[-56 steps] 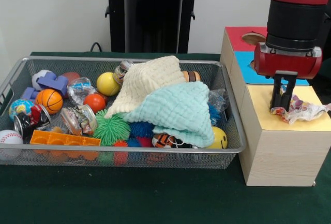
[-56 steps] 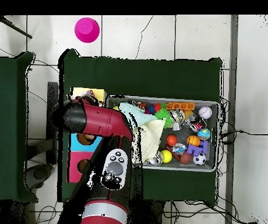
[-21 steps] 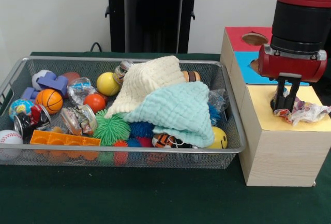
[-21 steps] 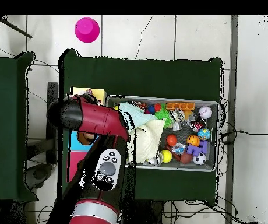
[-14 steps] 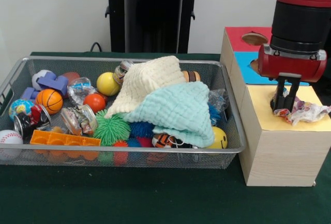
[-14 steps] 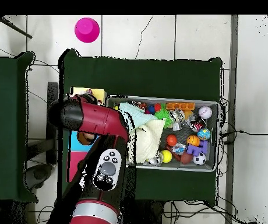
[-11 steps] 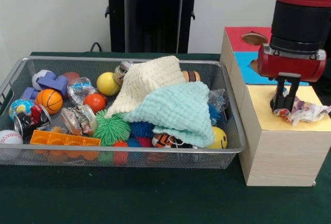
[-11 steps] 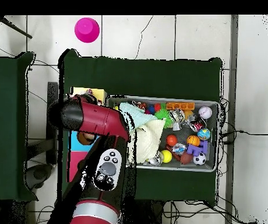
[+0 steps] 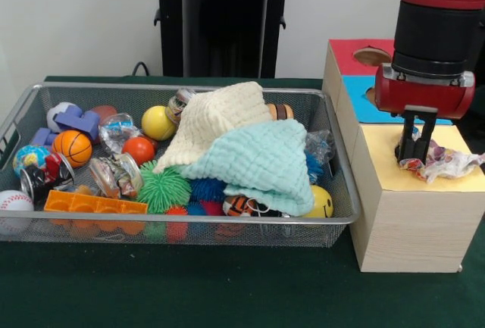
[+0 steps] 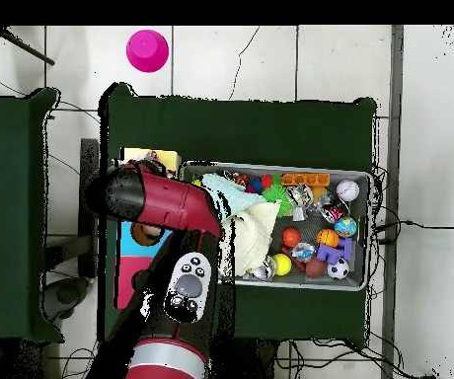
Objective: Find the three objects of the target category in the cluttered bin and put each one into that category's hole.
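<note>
Green cloth covers the table [image 9: 227, 290], which stands on pale floor tiles with a pink cup [image 10: 147, 49] beyond it. On the box's [image 9: 413, 214] yellow top, the gripper [image 9: 415, 146] reaches down with fingers narrow beside a crinkled wrapper [image 9: 443, 163]; whether they pinch it is unclear. Cream and mint cloths [image 9: 250, 146] hide much of the bin [image 9: 189, 229]. Overhead, the arm [image 10: 167, 212] covers part of the box.

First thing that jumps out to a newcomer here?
The red and black arm at the right, its gripper down on the yellow box section by a crinkly wrapper. Then the wire bin, with cream and mint cloths draped over bright toys.
</note>
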